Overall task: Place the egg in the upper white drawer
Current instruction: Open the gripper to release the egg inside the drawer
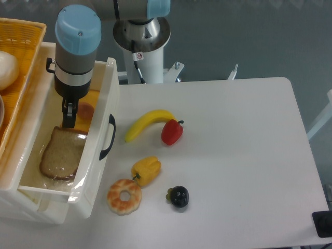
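Note:
The egg (85,110), small and pinkish-tan, lies on a yellow flat piece in the upper white drawer (96,155), which stands pulled out with its black curved handle (108,137) facing the table. My gripper (68,115) hangs inside the drawer just left of the egg and slightly apart from it, with nothing held. Its dark fingers (67,110) point down under the blue-capped wrist (78,31), which hides most of the jaws. A slice of bread (61,153) lies in the drawer just in front of the gripper.
A yellow flat piece (94,97) lies under the egg in the drawer. On the table sit a banana (148,122), red pepper (171,132), yellow pepper (147,170), doughnut (124,196) and dark fruit (179,196). A wicker basket (21,36) with a white ball (6,70) stands at left.

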You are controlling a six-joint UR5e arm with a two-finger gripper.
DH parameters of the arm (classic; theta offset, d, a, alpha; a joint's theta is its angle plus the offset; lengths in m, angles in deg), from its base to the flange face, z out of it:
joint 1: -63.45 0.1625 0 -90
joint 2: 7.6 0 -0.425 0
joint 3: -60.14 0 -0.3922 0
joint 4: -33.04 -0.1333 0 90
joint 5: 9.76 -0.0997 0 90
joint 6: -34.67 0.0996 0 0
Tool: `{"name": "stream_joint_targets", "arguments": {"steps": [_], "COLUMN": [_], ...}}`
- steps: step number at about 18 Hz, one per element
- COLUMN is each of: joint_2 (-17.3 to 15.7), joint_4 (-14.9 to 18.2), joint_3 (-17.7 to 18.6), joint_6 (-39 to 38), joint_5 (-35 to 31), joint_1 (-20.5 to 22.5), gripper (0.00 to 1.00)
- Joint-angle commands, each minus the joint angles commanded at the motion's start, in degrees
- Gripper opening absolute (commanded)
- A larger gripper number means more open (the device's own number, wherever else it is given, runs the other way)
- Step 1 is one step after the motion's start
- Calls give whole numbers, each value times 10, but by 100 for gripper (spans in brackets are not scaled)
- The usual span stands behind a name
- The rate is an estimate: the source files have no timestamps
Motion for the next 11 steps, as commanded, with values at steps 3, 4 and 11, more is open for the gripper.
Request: {"name": "stream_joint_targets", "arguments": {"steps": [3, 4, 11], "joint_2": [-4, -8, -47], "joint_4": [1, 1, 4], "joint_3": [-1, -1, -1], "joint_6": [1, 1, -1], "joint_5": [0, 0, 6], "joint_1": [4, 7, 40], "gripper": [87, 87, 99]}}
